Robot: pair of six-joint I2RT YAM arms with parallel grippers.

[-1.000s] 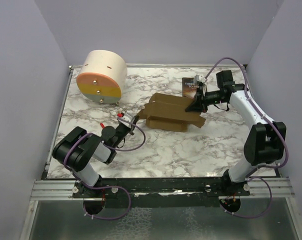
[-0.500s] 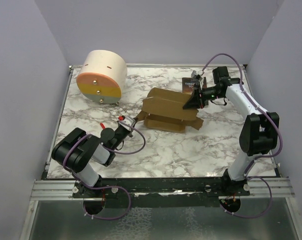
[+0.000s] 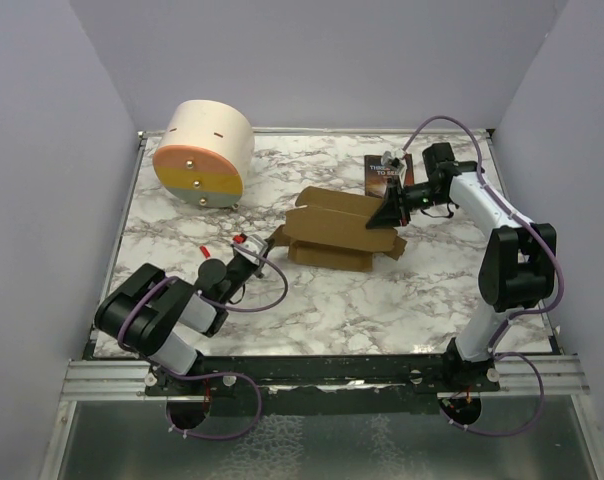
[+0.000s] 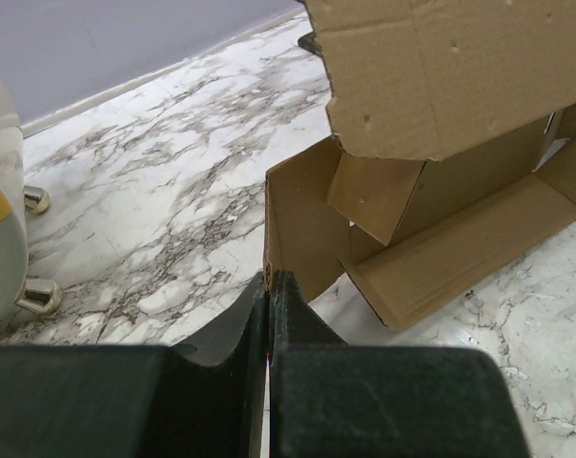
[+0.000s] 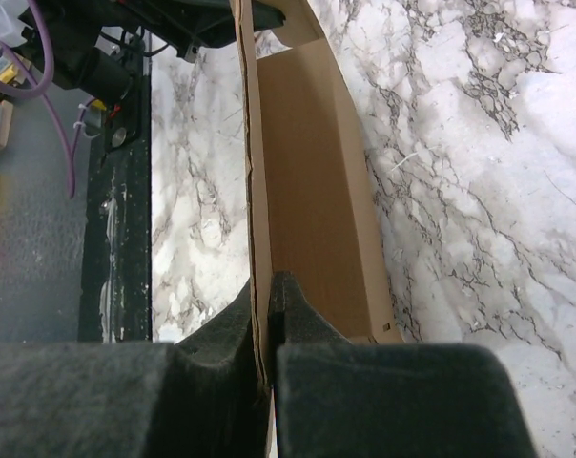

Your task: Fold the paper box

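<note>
The brown paper box (image 3: 332,228) lies partly folded in the middle of the marble table, with flaps raised. My left gripper (image 3: 265,245) is shut on the box's left flap; in the left wrist view the fingertips (image 4: 269,279) pinch the flap's edge (image 4: 298,229), and a large panel (image 4: 441,72) stands above. My right gripper (image 3: 384,215) is shut on the box's right side; in the right wrist view its fingertips (image 5: 265,286) clamp a thin upright cardboard panel (image 5: 307,181).
A big cream cylinder with an orange-yellow face (image 3: 202,150) stands at the back left. A dark paperback book (image 3: 379,174) lies behind the box near the right arm. Grey walls enclose the table on three sides.
The box has shifted towards the near left and folded flatter. My left gripper has barely moved and stays on the flap. My right gripper stays on the right panel.
</note>
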